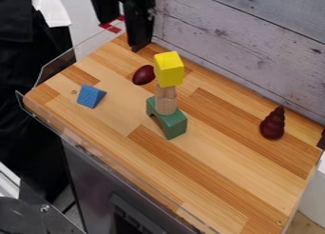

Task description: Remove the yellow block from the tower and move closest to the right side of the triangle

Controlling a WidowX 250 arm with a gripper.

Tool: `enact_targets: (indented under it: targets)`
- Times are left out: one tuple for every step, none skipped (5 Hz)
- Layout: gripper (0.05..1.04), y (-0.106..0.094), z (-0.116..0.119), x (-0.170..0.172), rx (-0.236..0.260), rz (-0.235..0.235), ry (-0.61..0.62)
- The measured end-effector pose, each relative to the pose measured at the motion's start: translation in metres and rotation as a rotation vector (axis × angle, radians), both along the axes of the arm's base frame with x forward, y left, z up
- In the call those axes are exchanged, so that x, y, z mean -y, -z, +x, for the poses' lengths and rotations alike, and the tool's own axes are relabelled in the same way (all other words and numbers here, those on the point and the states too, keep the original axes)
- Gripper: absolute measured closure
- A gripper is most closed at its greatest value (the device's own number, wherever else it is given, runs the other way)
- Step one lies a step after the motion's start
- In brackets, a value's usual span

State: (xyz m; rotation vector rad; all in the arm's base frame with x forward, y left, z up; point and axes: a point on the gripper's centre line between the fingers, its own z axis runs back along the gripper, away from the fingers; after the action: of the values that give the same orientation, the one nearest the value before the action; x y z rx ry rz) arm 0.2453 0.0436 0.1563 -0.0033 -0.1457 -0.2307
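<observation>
Presumably light and rigid, the yellow wooden block [169, 69] crowns a tower [166, 106] of tan wooden cylinders [166, 92] and green arch [173, 124]; opposite side faces offer the best grip. The black gripper [138, 43], near the wooden worktop's [215, 173] far edge, is open.

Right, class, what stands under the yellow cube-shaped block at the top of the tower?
Beneath the yellow block is a column of plain wooden pieces, standing on a green arch-shaped block. The column's very top is covered by the yellow block.
</observation>
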Motion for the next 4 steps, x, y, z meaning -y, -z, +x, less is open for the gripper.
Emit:
enact_targets:
  targets:
    - [0.084, 0.009, 0.003, 0.007, -0.015, -0.002, 0.031]
    - [0.084, 0.016, 0.006, 0.01, -0.03, -0.007, 0.038]
    - [0.084, 0.023, 0.009, 0.016, -0.046, -0.01, 0.048]
    - [0.084, 0.027, 0.011, 0.018, -0.053, -0.006, 0.051]
